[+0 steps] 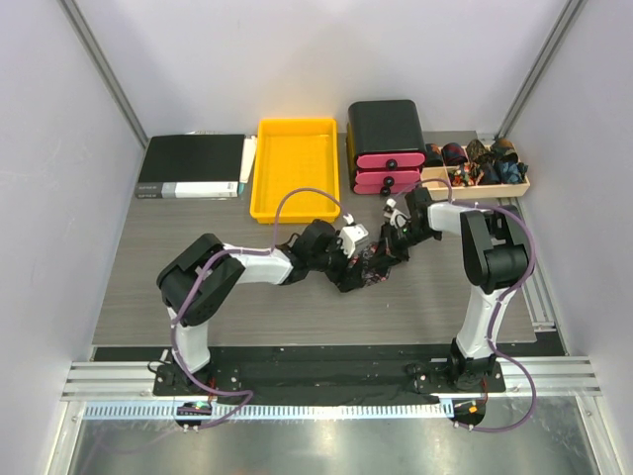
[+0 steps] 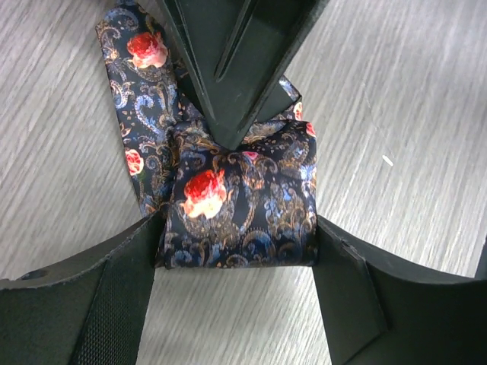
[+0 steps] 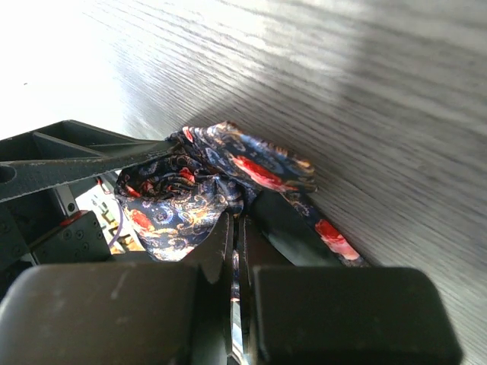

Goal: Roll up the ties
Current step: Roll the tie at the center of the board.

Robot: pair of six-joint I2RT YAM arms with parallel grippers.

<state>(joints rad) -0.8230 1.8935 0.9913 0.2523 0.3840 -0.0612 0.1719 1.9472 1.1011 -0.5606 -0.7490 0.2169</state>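
One tie (image 1: 372, 270), dark blue with gold paisley and red roses, lies partly rolled at the middle of the table. In the left wrist view the roll (image 2: 243, 201) sits between my left gripper's (image 2: 237, 237) two fingers, which touch its two sides. The loose tail (image 2: 125, 76) runs away to the upper left. My right gripper (image 3: 237, 219) has its fingers pressed together, with bunched tie fabric (image 3: 194, 186) at their tips. Its tip pokes into the top of the roll in the left wrist view (image 2: 232, 129). Both grippers meet over the tie in the top view, left (image 1: 354, 259) and right (image 1: 392, 247).
A yellow tray (image 1: 295, 198) stands at the back centre. A black box with pink drawers (image 1: 386, 148) is to its right. A wooden tray (image 1: 477, 184) of rolled ties sits at the back right. A black binder (image 1: 193, 166) lies at the back left.
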